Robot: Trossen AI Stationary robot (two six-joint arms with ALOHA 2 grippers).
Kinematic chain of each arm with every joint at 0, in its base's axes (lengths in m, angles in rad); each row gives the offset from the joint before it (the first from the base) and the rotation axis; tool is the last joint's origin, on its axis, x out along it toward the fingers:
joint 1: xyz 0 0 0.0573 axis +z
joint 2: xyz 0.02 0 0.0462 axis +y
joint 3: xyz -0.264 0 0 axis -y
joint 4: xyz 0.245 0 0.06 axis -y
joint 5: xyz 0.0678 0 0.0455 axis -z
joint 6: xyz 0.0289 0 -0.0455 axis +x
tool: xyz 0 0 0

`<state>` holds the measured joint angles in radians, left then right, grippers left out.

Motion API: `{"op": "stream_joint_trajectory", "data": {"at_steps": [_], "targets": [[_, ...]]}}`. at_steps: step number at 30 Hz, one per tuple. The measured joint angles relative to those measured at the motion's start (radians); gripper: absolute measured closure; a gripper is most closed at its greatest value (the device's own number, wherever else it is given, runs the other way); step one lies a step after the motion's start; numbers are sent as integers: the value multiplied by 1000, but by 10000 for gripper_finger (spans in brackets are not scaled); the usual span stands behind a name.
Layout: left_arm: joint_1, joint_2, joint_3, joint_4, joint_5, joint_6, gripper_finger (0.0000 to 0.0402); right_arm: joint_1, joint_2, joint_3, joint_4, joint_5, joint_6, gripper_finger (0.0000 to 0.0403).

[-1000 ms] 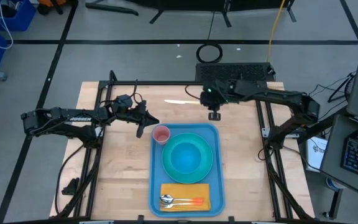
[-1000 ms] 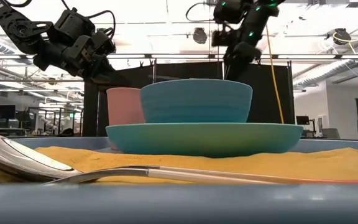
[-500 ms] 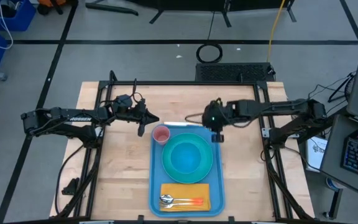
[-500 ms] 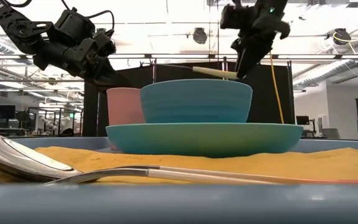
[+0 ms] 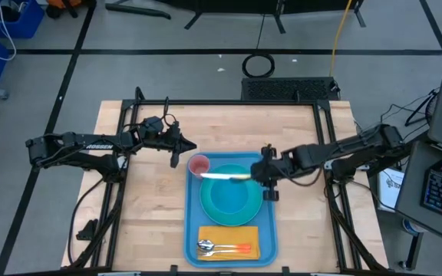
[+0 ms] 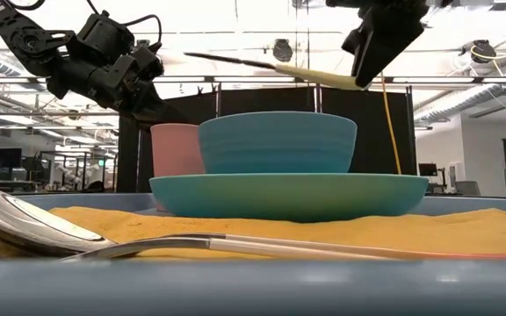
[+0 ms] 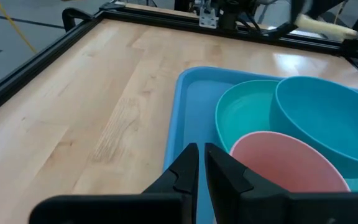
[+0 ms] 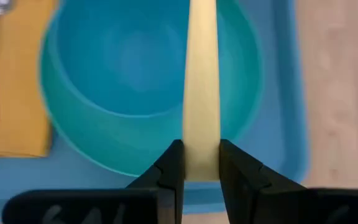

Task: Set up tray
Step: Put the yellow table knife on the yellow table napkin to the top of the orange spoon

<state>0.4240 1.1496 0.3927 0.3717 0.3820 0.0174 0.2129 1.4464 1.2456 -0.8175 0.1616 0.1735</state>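
Observation:
The blue tray lies on the table's near half. It carries a turquoise plate with a teal bowl, a pink cup and a yellow-orange napkin with cutlery. My right gripper is shut on a knife with a pale yellow handle, above the bowl. In the low view the knife hangs well over the bowl's rim. My left gripper hovers shut just left of the cup, and in its wrist view it is over the tray's left rim. My right gripper pinches the knife's pale yellow handle near its end between its two fingers. It comes from the table's right, slanting downward. The knife runs forward along the fingers, its blade toward the table's left. It is lifted clear, roughly level above the bowl.
Bare wood lies left of the tray and on the far half of the table. Black frame rails run along both table sides. A dark stand sits at the far edge.
My right gripper has carried the knife from the table's far side toward the near edge. The knife, earlier held up by the far edge, is now clear above the bowl. The left arm has kept still.

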Motion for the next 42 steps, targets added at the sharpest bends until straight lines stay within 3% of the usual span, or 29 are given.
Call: {"op": "stream_joint_trajectory", "data": {"at_steps": [24, 42], "targets": [[0, 0, 0, 0, 1, -1, 371, 323, 117, 0, 169, 29, 353, 341], [-14, 0, 0, -3, 1, -22, 371, 430, 279, 4, 316, -34, 489, 341]]}}
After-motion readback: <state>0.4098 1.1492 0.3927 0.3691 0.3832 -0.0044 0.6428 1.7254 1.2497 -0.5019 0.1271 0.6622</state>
